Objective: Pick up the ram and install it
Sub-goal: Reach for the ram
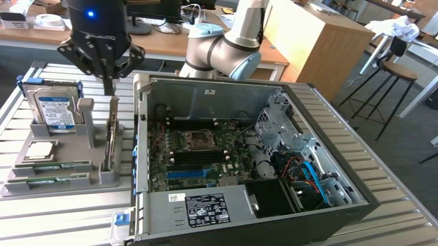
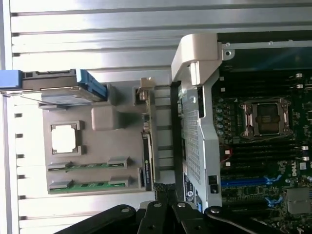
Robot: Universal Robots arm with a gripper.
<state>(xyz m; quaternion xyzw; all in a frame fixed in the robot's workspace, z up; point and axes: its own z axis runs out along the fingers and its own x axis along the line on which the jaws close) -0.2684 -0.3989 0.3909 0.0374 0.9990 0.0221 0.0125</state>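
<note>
My black pincer [image 1: 110, 91] hangs clenched on nothing above the far part of the one grey moulded plastic tray [image 1: 14, 189], well apart from the ram. I count two long, thin green circuit-board ram sticks [image 1: 52, 166]. The second stick [image 1: 42, 180] lies just beside the first, at its 6 o'clock in the exterior view. Both stand on their long edges in the tray, parallel. Their long axes run from 9 to 3 o'clock in that view, and each end is tucked into a grey clip.

The same tray holds one square silver processor chip [image 1: 40, 149] at 12 o'clock of the sticks. One blue-labelled metal hard drive [image 1: 55, 110] stands on edge at 12 o'clock of the chip. One tall, thin dark expansion card [image 1: 110, 141] stands on edge at 3 o'clock of the chip, and it is the thing nearest my pincer.

At 3 o'clock of the tray, one open black-and-grey computer case [image 1: 205, 95] lies on the ribbed metal table [image 1: 61, 220]. Inside is one green motherboard [image 1: 161, 169] with one square processor socket [image 1: 198, 137]. At 6 o'clock of the socket lie several black memory slots [image 1: 198, 158] and one blue slot [image 1: 188, 173], their long axes on the same 9-to-3 line as the sticks
</note>
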